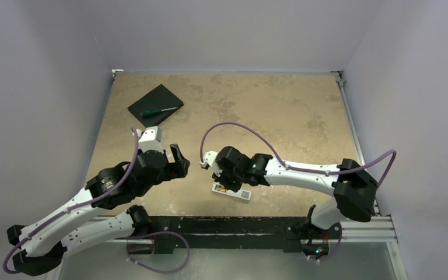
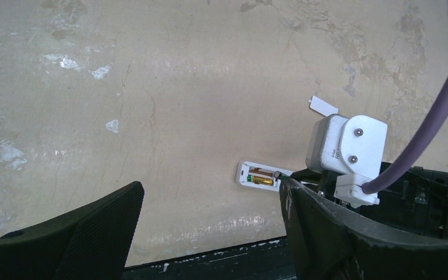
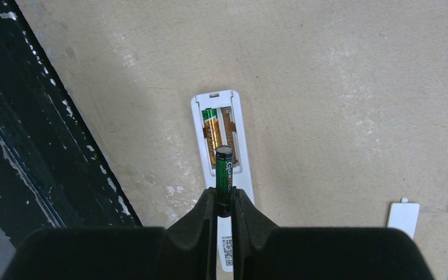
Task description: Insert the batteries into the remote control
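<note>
Green second battery (image 3: pixel 224 169) pinched at a tilt in closed right tool (image 3: pixel 224 197), poised over vacant slot beside seated battery (image 3: pixel 211 131) in white remote control (image 3: pixel 216 98), back-up at frame centre on counter (image 3: pixel 350 87); left tool (image 2: pixel 210 195) wide open, empty.

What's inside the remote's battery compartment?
One battery lies in one slot of the remote control. The other slot looks empty; the second battery, in the right gripper, hides its near end.

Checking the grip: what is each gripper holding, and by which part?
The right gripper pinches one battery by its back half, free end over the remote control. The left gripper is open and empty.
</note>
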`<action>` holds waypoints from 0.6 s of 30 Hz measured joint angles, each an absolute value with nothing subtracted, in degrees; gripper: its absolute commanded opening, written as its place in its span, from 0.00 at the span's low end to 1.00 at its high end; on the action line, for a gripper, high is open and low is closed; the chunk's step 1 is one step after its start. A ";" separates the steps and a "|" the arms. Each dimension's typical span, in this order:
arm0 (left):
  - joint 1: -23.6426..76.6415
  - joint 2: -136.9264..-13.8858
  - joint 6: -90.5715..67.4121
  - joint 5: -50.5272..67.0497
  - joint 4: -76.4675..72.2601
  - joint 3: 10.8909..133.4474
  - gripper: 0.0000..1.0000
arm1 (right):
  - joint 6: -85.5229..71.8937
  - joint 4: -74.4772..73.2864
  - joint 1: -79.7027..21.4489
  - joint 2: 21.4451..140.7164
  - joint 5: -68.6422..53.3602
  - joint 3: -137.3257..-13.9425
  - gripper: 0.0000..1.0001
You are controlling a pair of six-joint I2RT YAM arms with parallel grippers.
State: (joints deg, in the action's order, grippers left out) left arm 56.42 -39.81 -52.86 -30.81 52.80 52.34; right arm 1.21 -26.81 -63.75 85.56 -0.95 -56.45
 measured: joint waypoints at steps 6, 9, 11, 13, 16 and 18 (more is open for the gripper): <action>56.42 -38.26 -52.88 -31.11 53.87 52.31 0.87 | 1.04 -26.50 -63.77 87.44 -0.95 -56.97 0.06; 56.42 -37.78 -52.88 -31.33 54.13 52.29 0.87 | 1.04 -26.30 -63.81 88.42 -0.93 -57.23 0.07; 56.42 -37.71 -52.88 -31.33 54.17 52.29 0.87 | 1.04 -26.20 -63.86 88.97 -0.93 -57.30 0.08; 56.42 -37.69 -52.88 -31.33 54.19 52.27 0.87 | 1.04 -26.15 -63.92 89.36 -0.93 -57.32 0.09; 56.42 -37.60 -52.88 -31.33 54.30 52.27 0.87 | 1.04 -26.11 -64.03 89.95 -0.91 -57.34 0.10; 56.42 -37.45 -52.90 -31.33 54.46 52.25 0.87 | 1.04 -26.11 -64.12 90.41 -0.89 -57.45 0.10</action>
State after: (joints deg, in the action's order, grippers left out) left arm 56.42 -37.45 -52.90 -31.33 54.46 52.25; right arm 1.04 -26.11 -64.12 90.41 -0.89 -57.45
